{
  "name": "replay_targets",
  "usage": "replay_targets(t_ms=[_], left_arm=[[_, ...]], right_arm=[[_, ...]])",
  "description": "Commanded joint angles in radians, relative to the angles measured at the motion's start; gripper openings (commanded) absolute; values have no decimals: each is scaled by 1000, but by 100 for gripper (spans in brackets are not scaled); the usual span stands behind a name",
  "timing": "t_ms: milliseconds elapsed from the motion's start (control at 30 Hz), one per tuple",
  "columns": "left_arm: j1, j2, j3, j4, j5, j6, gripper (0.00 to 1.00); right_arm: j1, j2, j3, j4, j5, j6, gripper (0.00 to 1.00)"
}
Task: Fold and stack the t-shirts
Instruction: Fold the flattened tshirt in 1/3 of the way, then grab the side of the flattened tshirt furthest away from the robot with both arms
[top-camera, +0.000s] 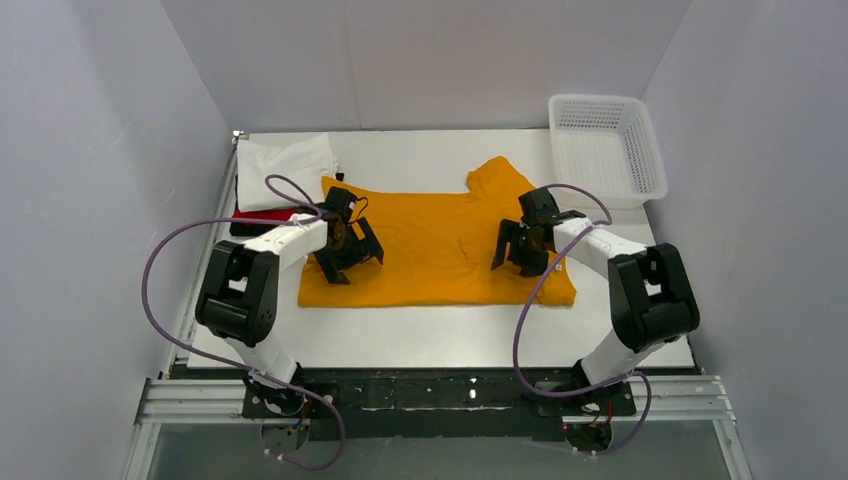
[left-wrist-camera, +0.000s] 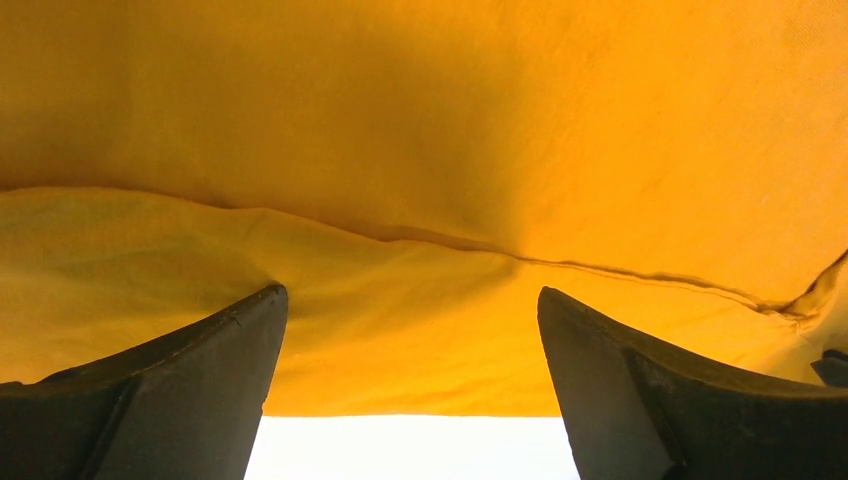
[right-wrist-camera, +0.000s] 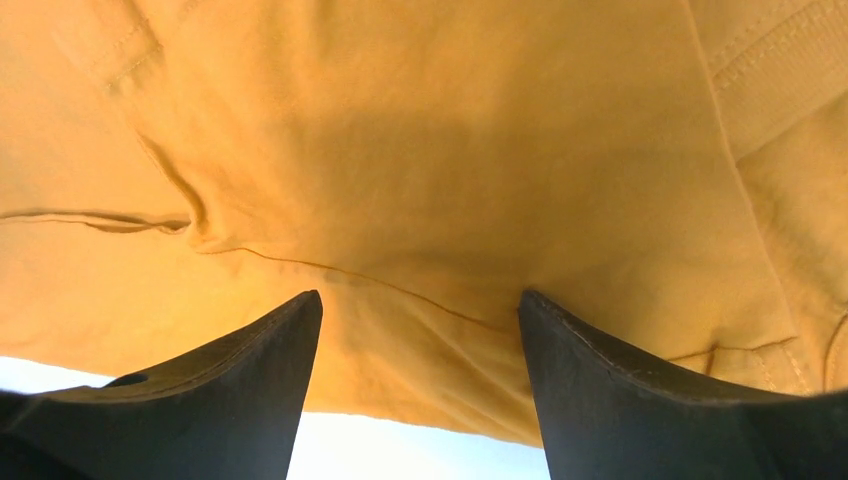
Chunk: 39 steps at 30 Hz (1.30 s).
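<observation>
Top external view: an orange shirt (top-camera: 440, 240) is spread across the table (top-camera: 450, 340). Over it, the left gripper (top-camera: 352, 262) and right gripper (top-camera: 520, 262) are seen open and empty. The cloth is judged limp and light, best pinched at its edges.

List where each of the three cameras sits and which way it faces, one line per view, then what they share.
Top external: above and behind the arm bases, looking down on the table, both arms, left gripper, right gripper.
Left wrist: on the left wrist, facing down at the orange t-shirt; its open fingers show.
Right wrist: on the right wrist, facing the same shirt; its open fingers show.
Shared: all three see the shirt.
</observation>
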Motion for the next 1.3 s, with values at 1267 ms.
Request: replay_targets(t_ms=[1267], left_arm=[[120,71,321,-174,-197,333,96]], right_arm=[[-81,-741,-73,-145,265,9,91]])
